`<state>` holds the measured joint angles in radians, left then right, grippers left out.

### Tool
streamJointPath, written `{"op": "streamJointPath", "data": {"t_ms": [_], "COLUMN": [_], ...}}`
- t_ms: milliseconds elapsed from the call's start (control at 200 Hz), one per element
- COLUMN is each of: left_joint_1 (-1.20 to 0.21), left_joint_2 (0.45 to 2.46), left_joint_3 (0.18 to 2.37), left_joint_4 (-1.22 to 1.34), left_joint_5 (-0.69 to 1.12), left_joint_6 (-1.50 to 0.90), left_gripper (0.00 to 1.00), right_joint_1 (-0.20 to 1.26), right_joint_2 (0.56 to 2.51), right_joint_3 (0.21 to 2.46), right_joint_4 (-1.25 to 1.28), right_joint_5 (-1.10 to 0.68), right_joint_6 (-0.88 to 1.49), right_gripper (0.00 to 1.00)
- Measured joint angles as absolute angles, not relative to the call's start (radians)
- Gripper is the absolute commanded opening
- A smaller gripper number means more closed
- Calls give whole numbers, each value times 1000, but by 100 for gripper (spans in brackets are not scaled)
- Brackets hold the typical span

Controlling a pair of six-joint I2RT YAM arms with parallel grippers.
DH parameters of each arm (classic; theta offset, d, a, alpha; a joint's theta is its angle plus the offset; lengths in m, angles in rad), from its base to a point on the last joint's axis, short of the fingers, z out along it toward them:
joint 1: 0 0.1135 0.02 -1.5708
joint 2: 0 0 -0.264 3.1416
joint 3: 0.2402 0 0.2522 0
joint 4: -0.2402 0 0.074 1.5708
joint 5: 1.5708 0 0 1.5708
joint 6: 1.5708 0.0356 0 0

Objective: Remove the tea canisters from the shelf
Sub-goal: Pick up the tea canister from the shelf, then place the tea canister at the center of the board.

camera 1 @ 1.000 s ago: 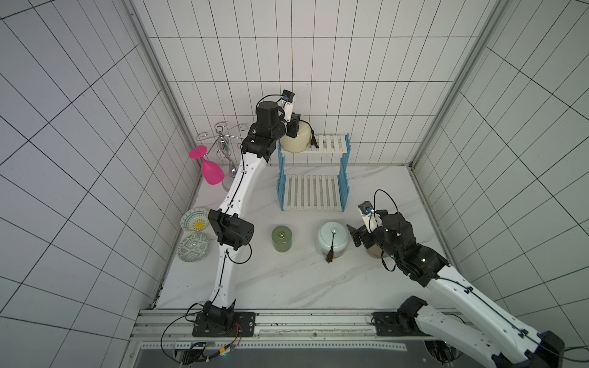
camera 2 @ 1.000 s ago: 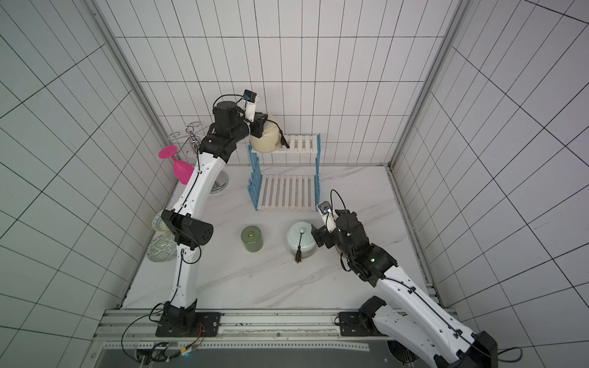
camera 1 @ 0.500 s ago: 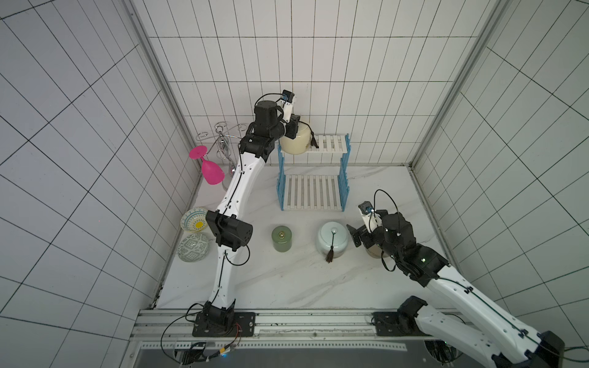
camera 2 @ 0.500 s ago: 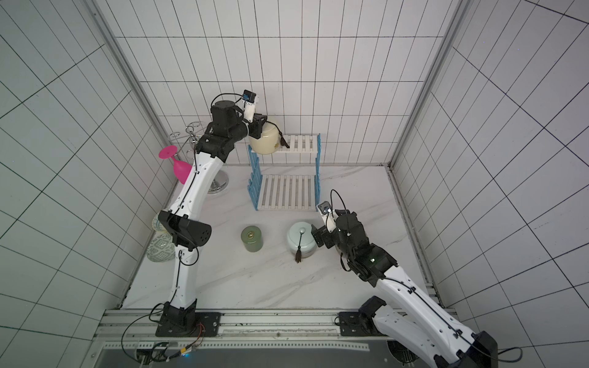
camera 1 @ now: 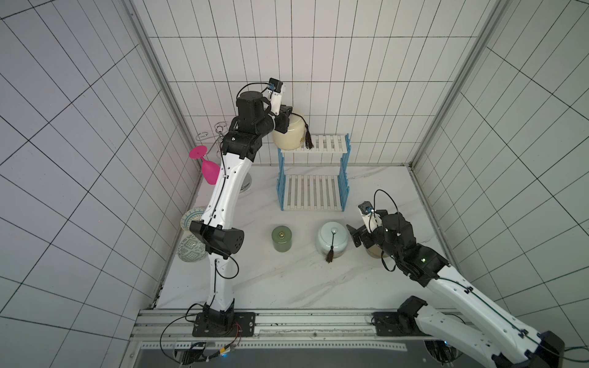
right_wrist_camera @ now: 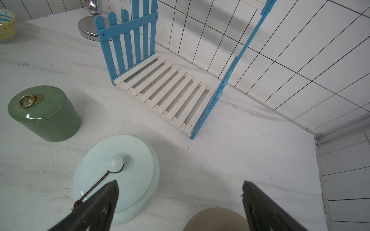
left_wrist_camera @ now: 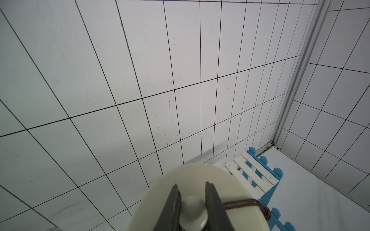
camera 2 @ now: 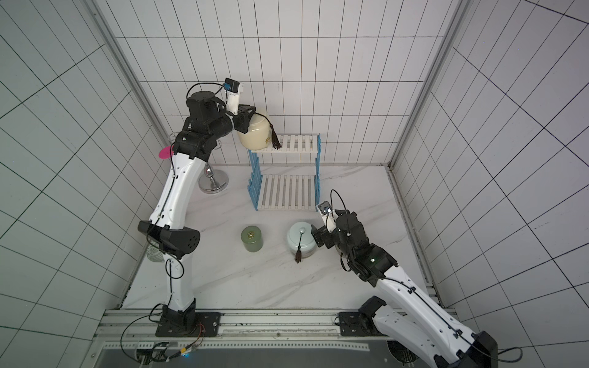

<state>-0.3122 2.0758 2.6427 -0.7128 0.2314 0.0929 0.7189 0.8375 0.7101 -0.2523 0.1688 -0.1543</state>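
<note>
Cream canister (camera 1: 288, 135) edged sideways off shelf (camera 1: 325, 145) top; left claw (left_wrist_camera: 191, 184) pinches lid knob (left_wrist_camera: 193, 208), dark tassel (camera 1: 308, 140) dangling; right claw (right_wrist_camera: 180, 182) wide.

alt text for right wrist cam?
Open right claw hangs over a tan canister lid, next to a pale blue tasselled canister. A green canister and the shelf, its lower board bare, stand farther off on the table.

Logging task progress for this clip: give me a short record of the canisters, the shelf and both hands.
left hand: shut on the cream canister, gripping its lid knob
cream canister: at the end of the top tier of the shelf nearest the left arm; contact with the slats unclear
right hand: open, holding nothing, over the tan canister
on table: green canister, pale blue canister, tan canister
lower tier: bare
</note>
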Motion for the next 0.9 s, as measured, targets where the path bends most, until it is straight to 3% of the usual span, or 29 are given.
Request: {"op": "streamJointPath", "data": {"t_ms": [275, 899], "left_joint_1": [-244, -114], "left_joint_2": [1904, 1419], "left_joint_3": [2433, 1730], "left_joint_4": [-761, -834], "left_joint_5": [241, 241], "left_joint_6": [72, 140], "left_gripper": [0, 0], "right_joint_1": [719, 719], "right_joint_2": [836, 834], "right_joint_3": [710, 710], "right_joint_4": [-252, -252], "right_joint_5": [168, 161], "right_joint_6": [-154, -155], "right_gripper": [99, 100]}}
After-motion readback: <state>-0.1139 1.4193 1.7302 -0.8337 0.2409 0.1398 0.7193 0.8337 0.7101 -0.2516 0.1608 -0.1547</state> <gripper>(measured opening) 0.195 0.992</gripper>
